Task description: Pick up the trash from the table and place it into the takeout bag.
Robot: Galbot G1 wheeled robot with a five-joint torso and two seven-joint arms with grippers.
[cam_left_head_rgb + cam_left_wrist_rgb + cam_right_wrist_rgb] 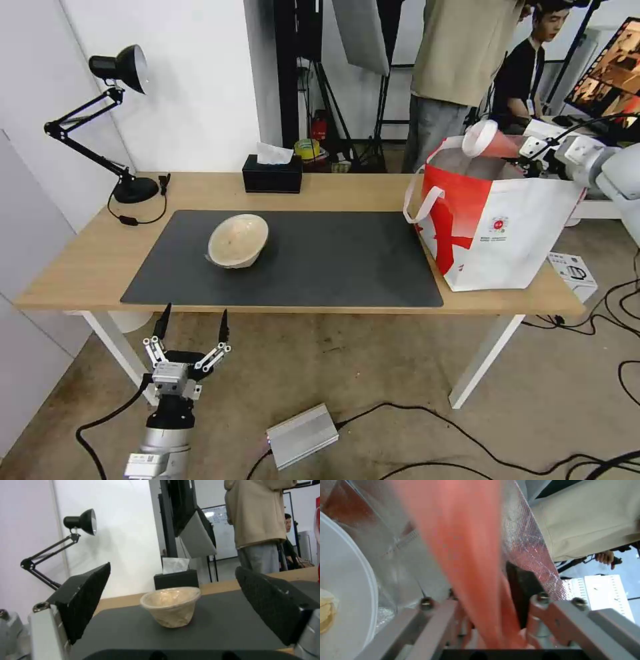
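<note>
A shallow beige bowl [238, 240] lies tilted on the dark grey mat [333, 267] of the table [80, 267]; the left wrist view has this bowl [171, 606] ahead between my left fingers [86, 597]. My left gripper [192, 323] hangs open in front of the table's front edge, short of the bowl. At the table's right end stands the red-and-white takeout bag [507, 233]. My right gripper [519, 149] is starting to open around the red cup [497, 142], held sideways over the bag's opening, white lid to the left. In the right wrist view the cup [463, 555] points into the foil-lined bag, where a white bowl [343, 580] lies.
A black tissue box [271, 175] and a black desk lamp [120, 133] stand along the table's far edge. On the floor lie a silver box [303, 435], cables and a small white carton [572, 272]. People stand behind the table.
</note>
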